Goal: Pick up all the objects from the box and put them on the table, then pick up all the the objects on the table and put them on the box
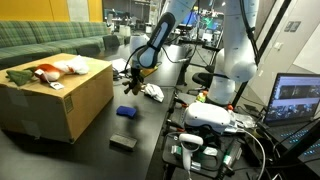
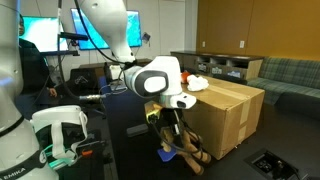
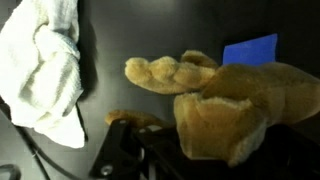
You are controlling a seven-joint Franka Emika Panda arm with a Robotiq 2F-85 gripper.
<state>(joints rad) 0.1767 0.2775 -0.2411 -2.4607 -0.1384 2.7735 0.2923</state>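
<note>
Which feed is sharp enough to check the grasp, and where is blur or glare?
Wrist view: brown plush toy fills the near field, soft and out of focus; blue block edges crisper. In an exterior view: pincer dark against the dim table, bright screen behind.
</note>
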